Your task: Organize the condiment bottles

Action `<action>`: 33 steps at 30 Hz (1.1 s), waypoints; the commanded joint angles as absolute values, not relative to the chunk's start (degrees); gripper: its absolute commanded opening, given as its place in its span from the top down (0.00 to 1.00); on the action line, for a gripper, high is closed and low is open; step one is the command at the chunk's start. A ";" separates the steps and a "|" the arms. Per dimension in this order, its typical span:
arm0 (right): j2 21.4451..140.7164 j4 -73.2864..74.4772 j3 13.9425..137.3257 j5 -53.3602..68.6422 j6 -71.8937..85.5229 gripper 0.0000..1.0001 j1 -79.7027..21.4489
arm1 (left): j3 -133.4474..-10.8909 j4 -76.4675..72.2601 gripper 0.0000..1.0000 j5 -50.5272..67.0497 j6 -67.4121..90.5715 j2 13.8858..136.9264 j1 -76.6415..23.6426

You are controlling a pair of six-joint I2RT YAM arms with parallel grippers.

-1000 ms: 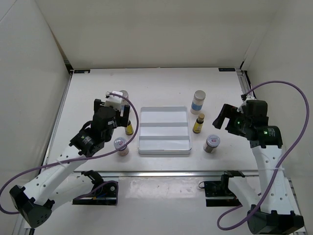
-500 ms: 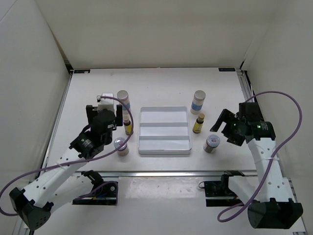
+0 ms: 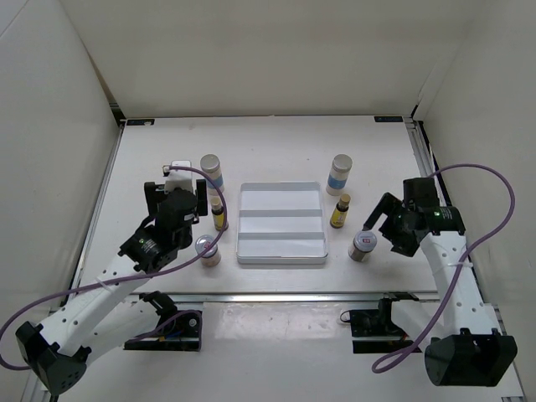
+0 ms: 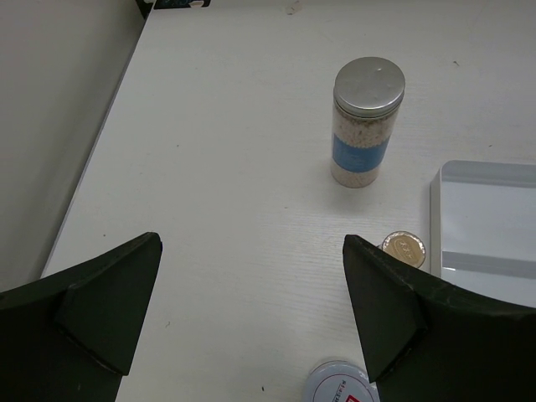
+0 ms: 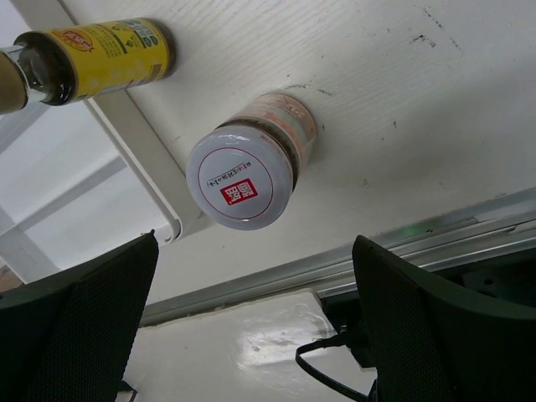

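A white desk (image 3: pixel 276 142) inside pale walls carries a white tray (image 3: pixel 280 201) at its middle. Three condiment bottles (image 3: pixel 219 216) stand between the tray and the desk's left edge, and three towards its right edge. The left hand (image 4: pixel 251 310) and right hand (image 5: pixel 251 314) hover with fingers apart, holding nothing.

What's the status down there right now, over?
Left pincer and right pincer open, empty. Six condiment bottles upright, three each side of the white tray, none in it. Right pincer faces squat jar, nothing between.
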State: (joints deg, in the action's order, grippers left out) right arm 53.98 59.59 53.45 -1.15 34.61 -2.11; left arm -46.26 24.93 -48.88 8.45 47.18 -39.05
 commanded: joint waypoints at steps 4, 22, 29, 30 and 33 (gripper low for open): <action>56.34 57.75 50.54 -3.16 36.47 0.00 -2.90 | -45.97 24.96 0.00 -51.41 8.96 46.23 -38.85; 66.44 48.87 45.62 -2.46 39.28 0.07 -6.68 | -45.97 24.96 0.00 -52.47 8.96 46.23 -38.85; 66.89 48.25 45.62 -3.08 39.29 0.35 -6.68 | -45.97 24.96 0.00 -52.99 8.96 46.23 -38.85; 66.88 48.25 45.62 -3.08 39.29 0.39 -6.68 | -45.97 24.96 0.00 -53.00 8.96 46.23 -38.85; 64.43 49.74 47.28 -3.60 38.15 0.58 -7.20 | -45.97 24.96 0.00 -53.00 8.96 46.23 -38.85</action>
